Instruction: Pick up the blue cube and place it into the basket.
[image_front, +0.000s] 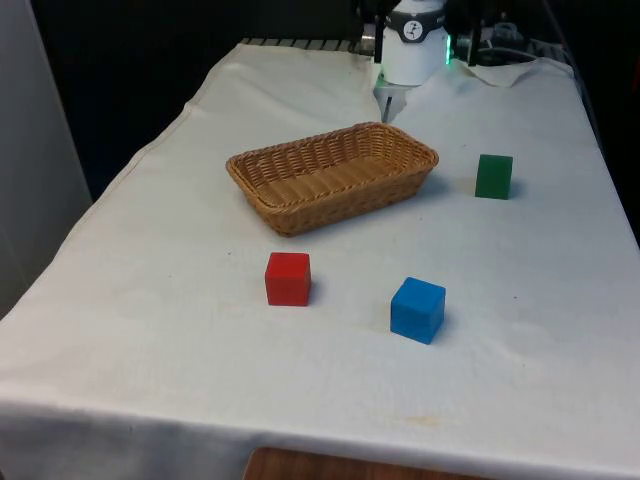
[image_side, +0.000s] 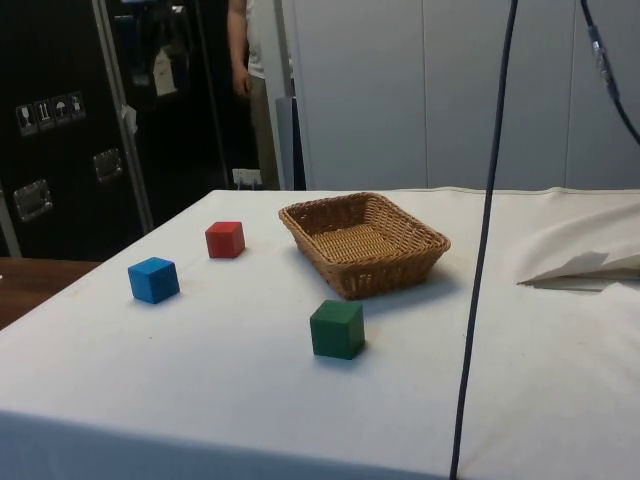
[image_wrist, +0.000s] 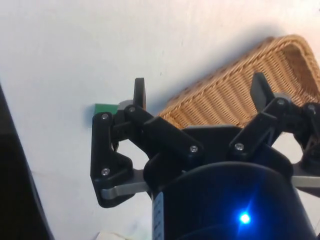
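Note:
The blue cube (image_front: 417, 309) (image_side: 153, 279) sits on the white cloth near the table's front edge, towards the front view's right. The woven basket (image_front: 262, 160) (image_side: 345, 278) lies at mid-table with nothing in it. My gripper (image_front: 387, 104) (image_wrist: 200, 90) hangs above the far side of the table, just behind the basket's far corner and a long way from the blue cube. Its fingers (image_wrist: 139, 93) stand wide apart with nothing between them. Below them the wrist view shows the basket's wall (image_wrist: 235, 95).
A red cube (image_front: 288, 278) (image_side: 225, 239) lies beside the blue one, on the front view's left. A green cube (image_front: 494, 176) (image_side: 337, 329) (image_wrist: 105, 108) stands right of the basket. A black cable (image_side: 485, 240) hangs across the side view. A person (image_side: 250, 60) stands behind the table.

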